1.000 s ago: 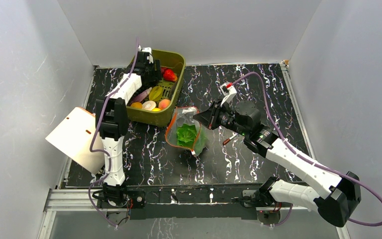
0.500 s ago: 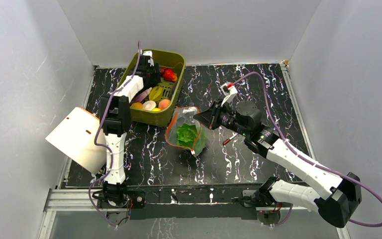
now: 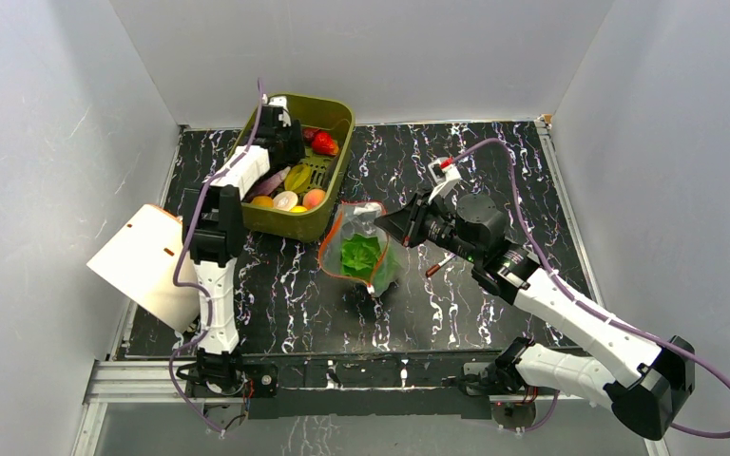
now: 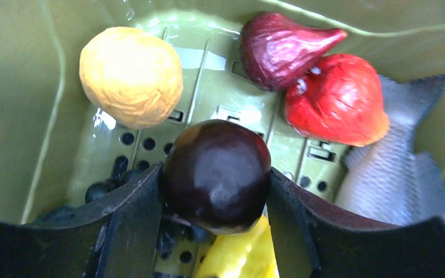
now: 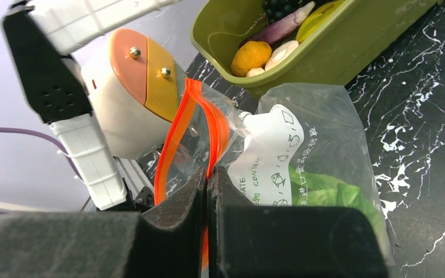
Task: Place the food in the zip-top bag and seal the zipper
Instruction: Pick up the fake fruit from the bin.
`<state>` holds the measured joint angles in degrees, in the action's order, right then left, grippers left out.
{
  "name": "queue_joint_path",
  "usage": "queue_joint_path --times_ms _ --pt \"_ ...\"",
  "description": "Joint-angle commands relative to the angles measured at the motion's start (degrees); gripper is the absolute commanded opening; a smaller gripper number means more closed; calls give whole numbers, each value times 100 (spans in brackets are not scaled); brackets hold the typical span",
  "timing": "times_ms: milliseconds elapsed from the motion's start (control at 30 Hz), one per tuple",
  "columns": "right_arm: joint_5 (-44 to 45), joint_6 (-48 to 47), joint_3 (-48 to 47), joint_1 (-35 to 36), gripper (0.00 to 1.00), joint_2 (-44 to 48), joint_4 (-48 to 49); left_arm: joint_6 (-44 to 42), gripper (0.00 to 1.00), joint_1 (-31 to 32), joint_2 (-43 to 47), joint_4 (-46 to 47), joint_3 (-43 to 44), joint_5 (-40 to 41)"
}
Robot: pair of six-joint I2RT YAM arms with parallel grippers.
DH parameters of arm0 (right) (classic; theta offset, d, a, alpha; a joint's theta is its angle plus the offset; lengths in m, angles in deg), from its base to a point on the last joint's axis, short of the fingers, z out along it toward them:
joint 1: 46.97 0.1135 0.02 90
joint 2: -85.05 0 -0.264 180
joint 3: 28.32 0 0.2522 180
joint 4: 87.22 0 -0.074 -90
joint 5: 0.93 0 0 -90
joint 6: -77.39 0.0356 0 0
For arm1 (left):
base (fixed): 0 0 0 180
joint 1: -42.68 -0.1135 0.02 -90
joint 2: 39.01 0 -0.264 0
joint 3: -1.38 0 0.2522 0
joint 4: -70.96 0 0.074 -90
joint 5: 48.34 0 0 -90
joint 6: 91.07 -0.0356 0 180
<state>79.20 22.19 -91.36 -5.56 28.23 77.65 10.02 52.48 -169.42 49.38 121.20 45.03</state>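
Starting at the near edge of the black marbled desk (image 3: 494, 161), behind the metal rail (image 3: 361, 375). Pinching the zipper (image 5: 219, 124) of the zip-top bag (image 5: 324, 127) with the right gripper (image 5: 208, 174), jaws pressed shut on the red-orange strip, near the middle of the desk, with the green cabbage (image 3: 359, 254) inside. Farther, in the olive-green bin (image 3: 337, 109) at the far left corner, holding the dark purple ball (image 4: 217, 168) with the left gripper (image 4: 214, 182), both fingers touching its sides, beside the red bell pepper. Ending at pale grey walls (image 3: 361, 57) on three sides.
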Motion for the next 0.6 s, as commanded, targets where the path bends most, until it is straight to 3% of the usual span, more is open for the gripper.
queue_joint_path --times_ms 0,567 --pt "152 95 -47 0 0 93 225 284 36 -31 1119 135 -375 -317" --pt "740 278 -110 2 0 -36 18 1188 36 -31 2904 -412 -1501 -2575"
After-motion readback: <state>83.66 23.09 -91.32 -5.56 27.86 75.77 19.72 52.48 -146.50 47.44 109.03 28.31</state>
